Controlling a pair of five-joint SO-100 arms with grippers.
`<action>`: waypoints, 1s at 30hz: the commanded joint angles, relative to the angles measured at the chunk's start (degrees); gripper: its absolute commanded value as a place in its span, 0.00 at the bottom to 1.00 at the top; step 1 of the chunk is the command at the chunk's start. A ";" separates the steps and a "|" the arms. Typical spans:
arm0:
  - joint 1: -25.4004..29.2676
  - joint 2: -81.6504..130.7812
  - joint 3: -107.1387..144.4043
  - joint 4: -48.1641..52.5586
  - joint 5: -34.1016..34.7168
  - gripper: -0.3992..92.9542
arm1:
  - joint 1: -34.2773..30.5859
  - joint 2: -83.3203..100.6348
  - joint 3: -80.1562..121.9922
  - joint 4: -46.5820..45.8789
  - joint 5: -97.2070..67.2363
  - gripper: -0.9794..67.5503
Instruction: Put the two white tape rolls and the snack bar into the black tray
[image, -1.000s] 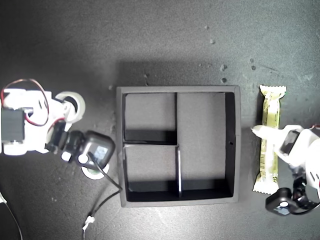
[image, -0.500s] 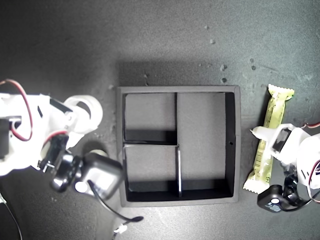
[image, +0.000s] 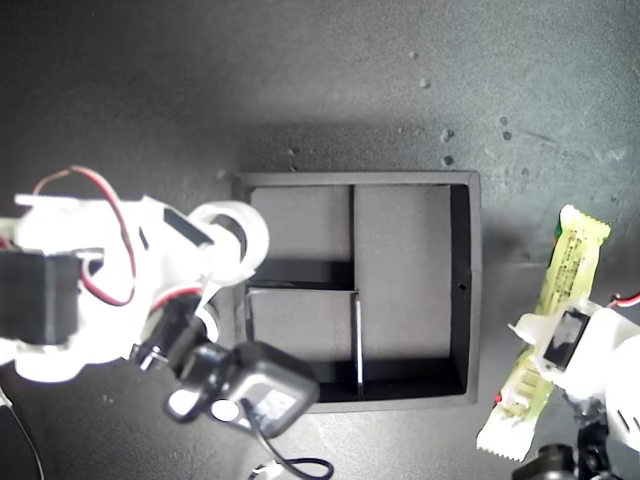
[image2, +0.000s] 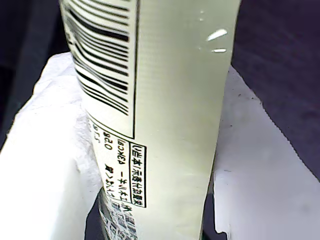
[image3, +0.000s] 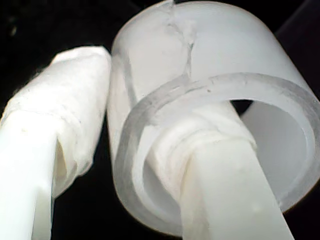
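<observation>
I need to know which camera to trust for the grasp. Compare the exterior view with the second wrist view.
Only the exterior view shows the black tray with nothing in it, and the snack bar tilted beside it in my first gripper.

Only the second wrist view shows the grip itself: one finger passes through the roll's hollow centre and the other sits outside its wall.

Both show the white tape roll held by my second gripper.
</observation>
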 joint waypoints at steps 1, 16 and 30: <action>-0.44 -1.58 -5.54 0.35 0.53 0.04 | -0.35 -0.44 -6.86 -2.90 -39.73 0.06; 0.44 -23.55 -30.50 7.91 0.26 0.05 | 2.37 -27.25 -40.08 0.44 -44.12 0.08; 0.00 -42.45 -63.46 24.61 -0.26 0.06 | 1.67 -27.25 -38.06 -2.90 -43.86 0.07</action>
